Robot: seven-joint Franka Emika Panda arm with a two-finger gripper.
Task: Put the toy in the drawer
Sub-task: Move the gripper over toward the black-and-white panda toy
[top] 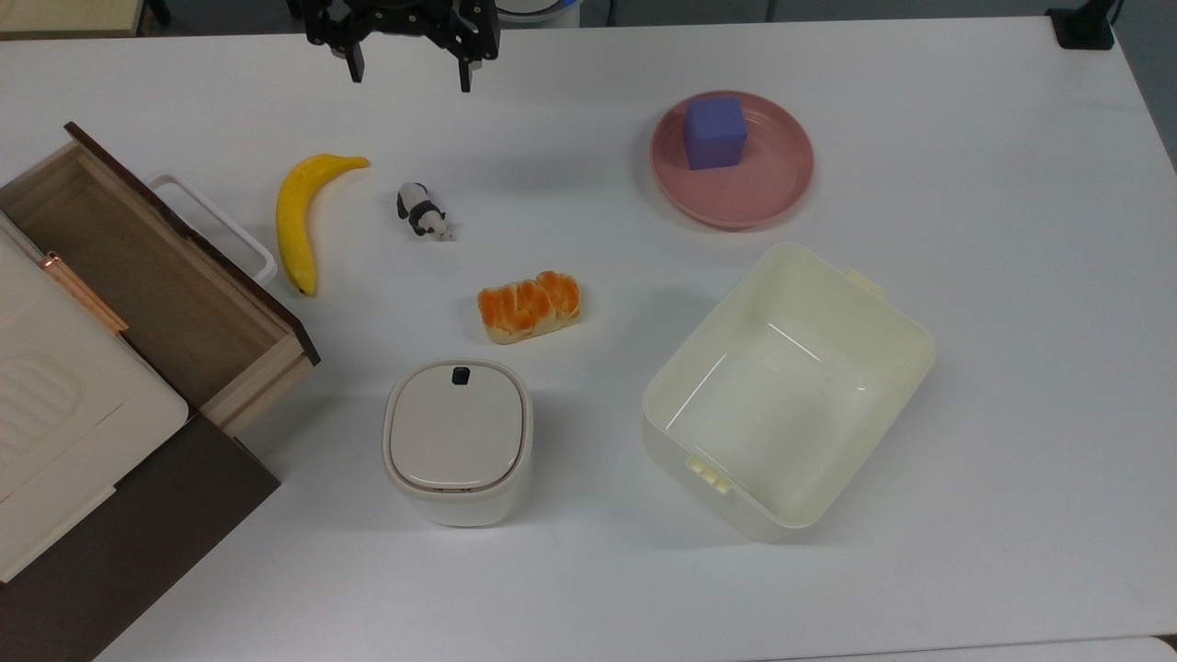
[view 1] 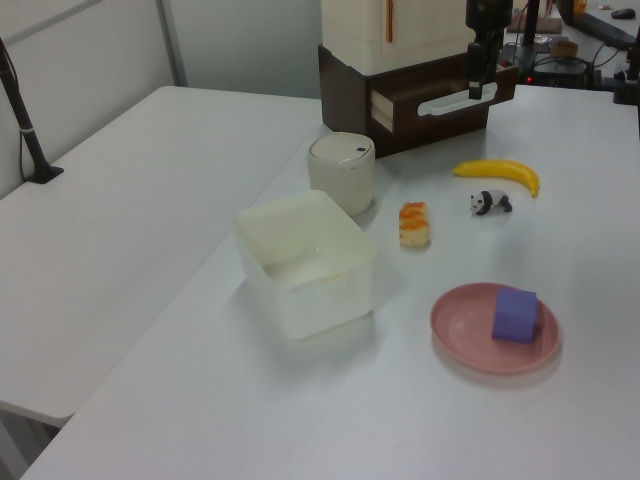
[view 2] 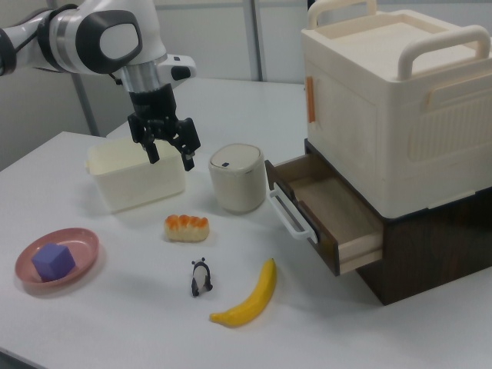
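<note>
The toy (top: 421, 211), a tiny black-and-white panda, lies on the white table between the banana and the bread loaf; it also appears as the toy (view 1: 490, 202) and the toy (view 2: 201, 278). The drawer (top: 138, 271) is pulled out at the top view's left, light wood inside with nothing in it, with a dark front panel and a white bar handle (top: 216, 225). In the right view the drawer (view 2: 330, 211) sticks out of a dark cabinet. My gripper (top: 410, 78) hangs open and empty above the table's far edge, well behind the toy; it shows again as my gripper (view 2: 171, 160).
A banana (top: 299, 221) lies between the toy and the drawer front. The orange-topped bread loaf (top: 529, 306), a lidded white container (top: 457, 439) and an open cream bin (top: 782, 395) sit nearer. A purple cube (top: 714, 131) rests on a pink plate (top: 772, 184). A cream box (top: 55, 405) tops the cabinet.
</note>
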